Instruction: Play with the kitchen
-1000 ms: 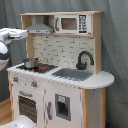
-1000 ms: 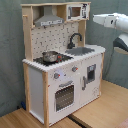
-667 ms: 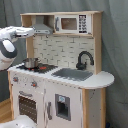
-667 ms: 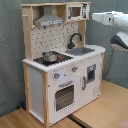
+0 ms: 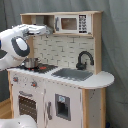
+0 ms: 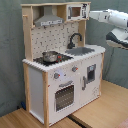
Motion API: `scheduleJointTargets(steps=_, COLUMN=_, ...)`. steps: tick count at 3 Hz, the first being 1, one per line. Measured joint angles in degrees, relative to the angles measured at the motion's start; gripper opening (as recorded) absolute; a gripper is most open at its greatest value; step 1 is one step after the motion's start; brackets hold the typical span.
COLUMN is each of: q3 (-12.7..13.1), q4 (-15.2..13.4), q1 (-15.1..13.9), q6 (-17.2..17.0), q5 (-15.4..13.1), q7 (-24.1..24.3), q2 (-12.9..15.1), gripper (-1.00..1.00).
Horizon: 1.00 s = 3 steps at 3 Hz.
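The kitchen [image 5: 60,85] [image 6: 55,75] is a white and light-wood toy, standing upright in both exterior views. It has a grey range hood [image 6: 48,21], a microwave cabinet [image 5: 72,23] [image 6: 75,11], a black faucet [image 5: 84,59] [image 6: 75,39], a grey sink [image 5: 72,74] [image 6: 80,50], a pot [image 5: 31,63] [image 6: 50,56] on the stove and a windowed oven door [image 5: 26,106] [image 6: 64,96]. My gripper [image 5: 49,30] [image 6: 86,14] is raised to the top shelf, beside the microwave cabinet and in front of the hood in the first exterior view.
A grey curtain [image 5: 115,60] hangs behind the kitchen. The toy stands on a wooden surface [image 6: 105,107]. My white arm [image 5: 15,47] [image 6: 117,20] spans the space beside the kitchen at hood height, and part of the robot [image 5: 17,122] shows low in the first exterior view's left.
My arm has stretched further toward the kitchen's top shelf, bringing the gripper closer to the microwave cabinet. The kitchen and the pot have not moved.
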Motion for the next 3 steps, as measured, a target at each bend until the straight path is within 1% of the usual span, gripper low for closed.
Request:
scheduleJointTargets(steps=1, q3=0.52, q4=0.15, q1=-1.95, q6=1.99, q5=-0.07, q7=-0.33, q2=5.47, gripper=1.00)
scheduleJointTargets(steps=2, q3=2.17, q4=2.76, q1=-3.71, q6=2.19, q5=-0.09, q7=-1.57, q2=10.15, gripper=1.00)
scheduleJointTargets(steps=3, q3=3.85, q4=6.20, q1=-6.06, q6=2.10, q5=-0.09, q7=-3.29, q2=14.27, gripper=1.00)
